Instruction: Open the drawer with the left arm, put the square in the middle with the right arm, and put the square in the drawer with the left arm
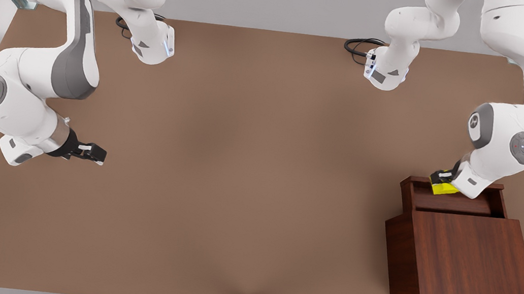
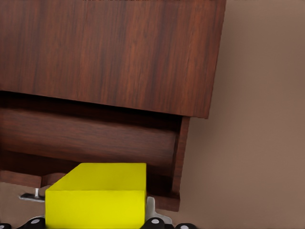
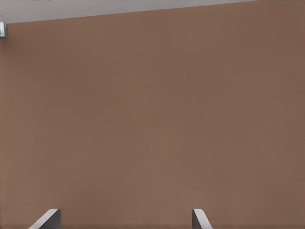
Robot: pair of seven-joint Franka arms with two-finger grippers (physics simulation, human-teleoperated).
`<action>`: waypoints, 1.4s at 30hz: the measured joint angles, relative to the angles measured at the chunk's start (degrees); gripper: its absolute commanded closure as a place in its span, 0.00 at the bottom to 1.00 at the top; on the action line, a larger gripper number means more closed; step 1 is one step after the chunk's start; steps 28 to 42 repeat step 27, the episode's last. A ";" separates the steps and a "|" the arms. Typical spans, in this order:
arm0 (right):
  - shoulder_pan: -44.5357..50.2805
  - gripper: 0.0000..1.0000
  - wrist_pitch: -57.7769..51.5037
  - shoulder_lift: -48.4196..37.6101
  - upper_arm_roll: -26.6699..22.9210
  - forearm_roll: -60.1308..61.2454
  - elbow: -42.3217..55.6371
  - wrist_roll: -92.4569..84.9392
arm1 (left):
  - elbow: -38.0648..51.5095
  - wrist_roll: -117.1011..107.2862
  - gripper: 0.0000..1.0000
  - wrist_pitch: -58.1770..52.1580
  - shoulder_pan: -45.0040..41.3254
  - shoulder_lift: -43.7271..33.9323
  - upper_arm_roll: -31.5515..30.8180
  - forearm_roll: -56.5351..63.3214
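Holding the square (image 1: pixel 445 188) over the open drawer (image 1: pixel 454 204), the left hand (image 1: pixel 443 181) has its fingers clamped on the cube's sides, as the left wrist view shows the yellow block (image 2: pixel 96 194) pinned between black pads with the drawer cavity just beyond it. The grip from the sides makes sense: it leaves the underside free so the cube can go straight down into the shallow tray. The drawer stands pulled out from the wooden box (image 1: pixel 469 258), its recess exposed at the box's back edge, which is why the arm reaches in from behind the box and tilts down toward it. Whether the cube already rests on the tray floor or hangs just above it I cannot tell; in the front view it sits at the drawer's rim, at an angle. My reading is that the final step is under way, with release left to do; letting go while the cube overlaps the rim could tip it out onto the bench (image 1: pixel 249 165). The right hand (image 1: pixel 91 152) waits well away from the box, high over bare bench, its fingers (image 3: pixel 200 219) apart and holding nothing.
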 measured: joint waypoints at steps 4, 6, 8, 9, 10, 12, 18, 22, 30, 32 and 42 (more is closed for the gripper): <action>0.03 0.00 0.00 -0.01 0.00 0.00 0.00 0.00 | 1.71 5.85 0.25 2.14 3.96 3.45 0.00 0.24; 0.03 0.00 0.00 0.06 0.00 0.08 0.00 0.00 | 1.85 7.70 0.25 2.23 4.91 4.38 0.00 0.46; -0.07 0.00 0.00 0.08 0.00 0.09 -0.08 0.00 | 1.85 8.21 0.25 2.49 4.75 4.73 0.00 0.80; -0.06 0.00 0.00 0.08 0.00 0.09 -0.03 0.00 | 1.85 8.56 0.25 2.58 4.88 4.83 0.00 1.14; -0.06 0.00 0.00 0.08 0.00 0.09 -0.08 0.00 | 2.24 8.59 0.25 2.58 5.05 5.26 0.00 1.42; -0.06 0.00 0.00 0.17 0.00 0.09 -0.07 0.00 | 3.16 8.59 0.16 2.58 5.22 6.05 0.00 1.75; -0.06 0.00 0.01 0.17 0.00 0.09 -0.01 0.00 | 3.92 8.55 0.00 2.57 5.57 6.68 0.00 2.04; -0.06 0.00 0.18 0.26 0.00 0.17 -0.01 0.00 | 18.39 5.94 0.00 -19.02 0.12 3.37 -6.12 1.46; -0.69 0.00 -0.57 -1.06 -0.03 -0.07 -0.35 -3.15 | 26.11 5.70 0.00 -24.32 -4.74 3.74 -6.07 1.14; -0.69 0.00 -0.57 -1.06 -0.03 -0.07 -0.35 -3.15 | 26.11 5.70 0.00 -24.32 -4.74 3.74 -6.07 1.14; -0.69 0.00 -0.57 -1.06 -0.03 -0.07 -0.35 -3.15 | 26.11 5.70 0.00 -24.32 -4.74 3.74 -6.07 1.14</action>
